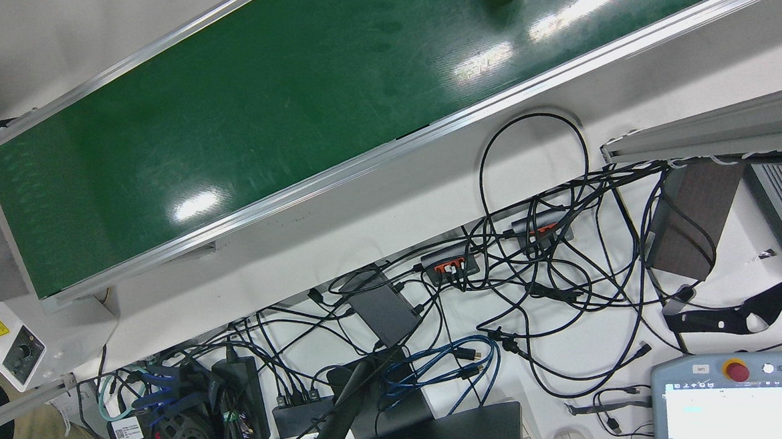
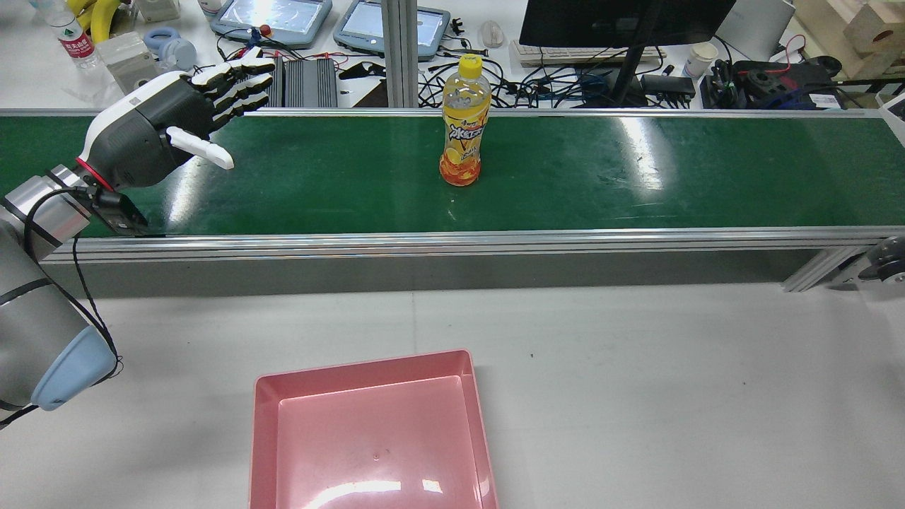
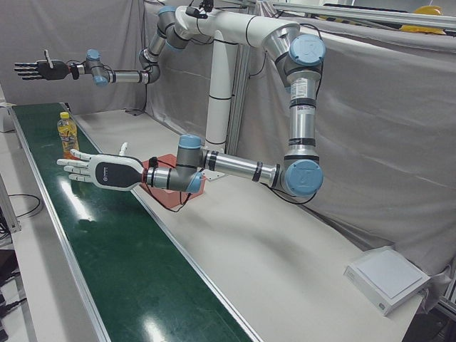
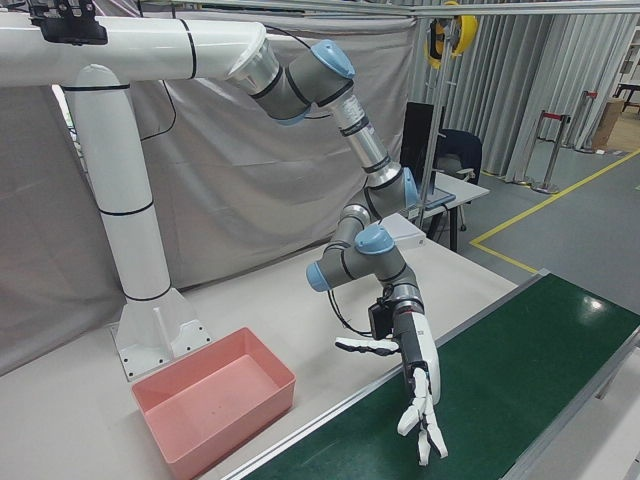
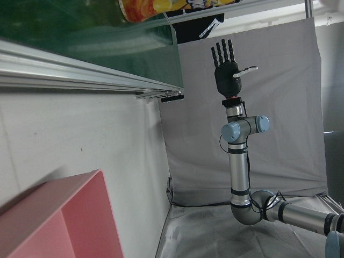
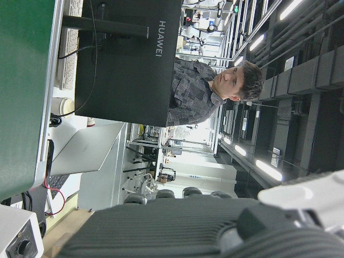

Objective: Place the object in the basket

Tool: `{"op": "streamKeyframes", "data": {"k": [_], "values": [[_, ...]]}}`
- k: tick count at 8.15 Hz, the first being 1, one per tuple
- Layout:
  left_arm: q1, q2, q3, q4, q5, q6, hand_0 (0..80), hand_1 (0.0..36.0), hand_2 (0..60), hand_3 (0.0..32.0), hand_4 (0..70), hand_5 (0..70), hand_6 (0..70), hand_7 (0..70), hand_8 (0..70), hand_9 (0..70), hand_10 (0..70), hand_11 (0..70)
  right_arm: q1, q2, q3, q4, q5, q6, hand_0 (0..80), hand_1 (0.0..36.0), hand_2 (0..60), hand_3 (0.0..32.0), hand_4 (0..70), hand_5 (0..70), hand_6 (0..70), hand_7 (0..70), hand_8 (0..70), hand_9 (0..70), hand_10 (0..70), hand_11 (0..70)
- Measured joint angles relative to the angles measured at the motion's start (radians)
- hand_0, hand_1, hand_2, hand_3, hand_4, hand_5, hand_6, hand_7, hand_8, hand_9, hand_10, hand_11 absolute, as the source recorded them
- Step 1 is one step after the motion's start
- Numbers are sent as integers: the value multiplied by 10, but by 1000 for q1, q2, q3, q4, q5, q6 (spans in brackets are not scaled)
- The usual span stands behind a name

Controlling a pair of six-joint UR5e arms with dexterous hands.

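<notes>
one "huawei"-branded monitor (image 6: pixel 126 62)

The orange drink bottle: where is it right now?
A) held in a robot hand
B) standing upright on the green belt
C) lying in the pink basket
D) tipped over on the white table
B: the bottle stands upright on the green belt, while the pink basket holds nothing.
</notes>
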Motion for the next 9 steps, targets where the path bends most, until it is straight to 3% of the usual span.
{"op": "streamKeyframes", "data": {"k": [9], "values": [[1,0,-1,4,0,-7,525,128,0,10,139,210,14,3,88,95,75,124,0,0,0,0,0,0,0,0,0,0,0,0,0,0,0,0,0,0]]}}
